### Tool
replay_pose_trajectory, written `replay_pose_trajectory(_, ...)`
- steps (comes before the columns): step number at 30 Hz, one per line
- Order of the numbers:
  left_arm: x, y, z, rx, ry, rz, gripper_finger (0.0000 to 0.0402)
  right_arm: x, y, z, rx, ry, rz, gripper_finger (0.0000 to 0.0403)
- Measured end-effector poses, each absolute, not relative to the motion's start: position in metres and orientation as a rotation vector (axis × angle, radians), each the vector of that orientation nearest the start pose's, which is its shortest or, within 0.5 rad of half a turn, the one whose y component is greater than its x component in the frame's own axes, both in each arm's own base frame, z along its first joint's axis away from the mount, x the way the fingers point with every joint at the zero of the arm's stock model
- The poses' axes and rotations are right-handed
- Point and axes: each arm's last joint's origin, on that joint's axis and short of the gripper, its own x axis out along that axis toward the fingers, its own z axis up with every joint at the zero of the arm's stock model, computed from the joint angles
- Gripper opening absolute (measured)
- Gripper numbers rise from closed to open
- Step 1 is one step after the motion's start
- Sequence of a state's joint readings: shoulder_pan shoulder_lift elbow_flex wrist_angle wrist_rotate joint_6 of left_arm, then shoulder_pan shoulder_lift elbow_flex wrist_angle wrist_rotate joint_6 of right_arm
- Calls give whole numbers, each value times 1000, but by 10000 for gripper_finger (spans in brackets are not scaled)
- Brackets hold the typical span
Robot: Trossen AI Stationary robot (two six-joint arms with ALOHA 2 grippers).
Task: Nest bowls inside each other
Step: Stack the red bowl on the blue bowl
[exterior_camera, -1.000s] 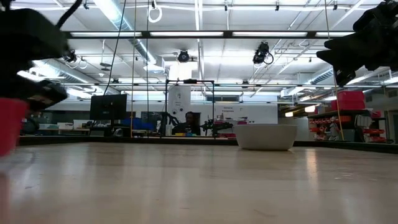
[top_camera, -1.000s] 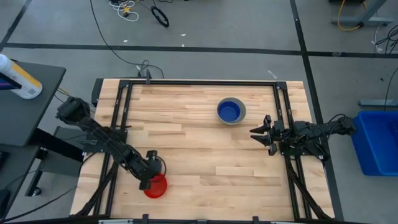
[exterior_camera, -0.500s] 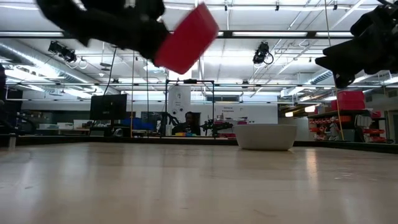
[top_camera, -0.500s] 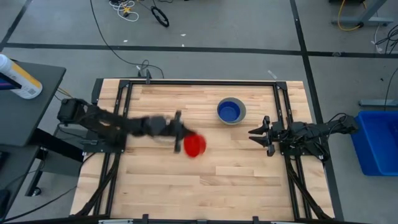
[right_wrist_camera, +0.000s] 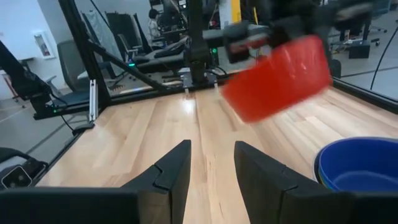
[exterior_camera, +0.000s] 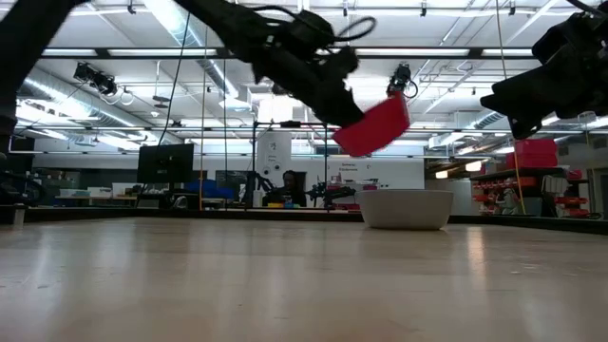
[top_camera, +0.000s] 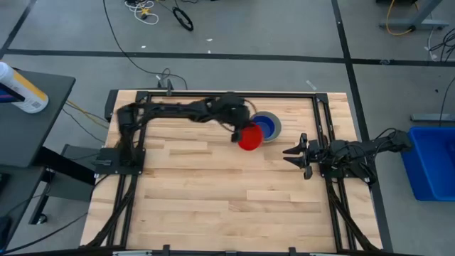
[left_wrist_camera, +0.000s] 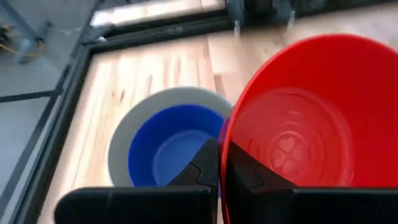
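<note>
A red bowl [top_camera: 249, 137] hangs in the air in my left gripper [top_camera: 238, 131], which is shut on it, just beside a stack at the table's far right. The stack is a grey bowl [top_camera: 276, 129] with a blue bowl [top_camera: 263, 128] inside it, and it rests on its base on the wood [exterior_camera: 407, 209]. In the left wrist view the red bowl [left_wrist_camera: 305, 118] is above the grey rim [left_wrist_camera: 124, 143]. My right gripper [top_camera: 288, 153] waits open at the table's right edge, with nothing between its fingers [right_wrist_camera: 174, 171]. My left gripper pinches the red bowl's rim [left_wrist_camera: 225, 140], with one finger inside the bowl [left_wrist_camera: 245, 171] and one outside [left_wrist_camera: 202, 168]. The fingers slant down from the table's left. The bowl is lifted clear of the table and tilted [exterior_camera: 373, 126], higher than the stack's rim.
A black metal frame [top_camera: 142, 107] borders the table's left, far and right sides. A blue bin [top_camera: 430, 163] stands on the floor to the right, and a bottle [top_camera: 21, 89] lies on a side table at the left. Bare wood [top_camera: 213, 192] fills the near half.
My left gripper has picked the red bowl up from the near left of the table. It has swung it up and across toward the far right, to the grey and blue stack. The bowl is now clear of the wood and tilted. My right gripper has kept still.
</note>
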State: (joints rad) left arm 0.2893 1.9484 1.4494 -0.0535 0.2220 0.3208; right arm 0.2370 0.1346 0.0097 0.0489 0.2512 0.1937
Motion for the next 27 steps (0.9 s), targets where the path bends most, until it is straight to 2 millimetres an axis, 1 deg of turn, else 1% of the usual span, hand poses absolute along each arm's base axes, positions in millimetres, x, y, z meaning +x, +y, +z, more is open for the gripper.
replay_pose_trajectory(3, 453, 134, 230, 225, 589, -39, 5, 104, 18, 160, 173, 83, -22, 134)
replay_pose_trajectory(6, 473, 149, 229, 253, 609, -48, 5, 105, 18, 159, 179, 95, -23, 135)
replay_pose_trajectory(10, 488, 169, 224, 270, 635, -34, 5, 105, 18, 157, 183, 112, -25, 133)
replay_pose_trajectory(15, 495, 189, 219, 264, 643, -17, 5, 106, 18, 156, 192, 128, -27, 136)
replay_pose_trajectory(19, 495, 200, 204, 272, 692, 12, 5, 107, 18, 155, 217, 132, -30, 134)
replay_pose_trajectory(23, 492, 202, 197, 254, 733, -9, 5, 107, 18, 155, 241, 131, -31, 135)
replay_pose_trajectory(27, 488, 201, 193, 258, 807, 13, 5, 107, 18, 155, 244, 131, -32, 133)
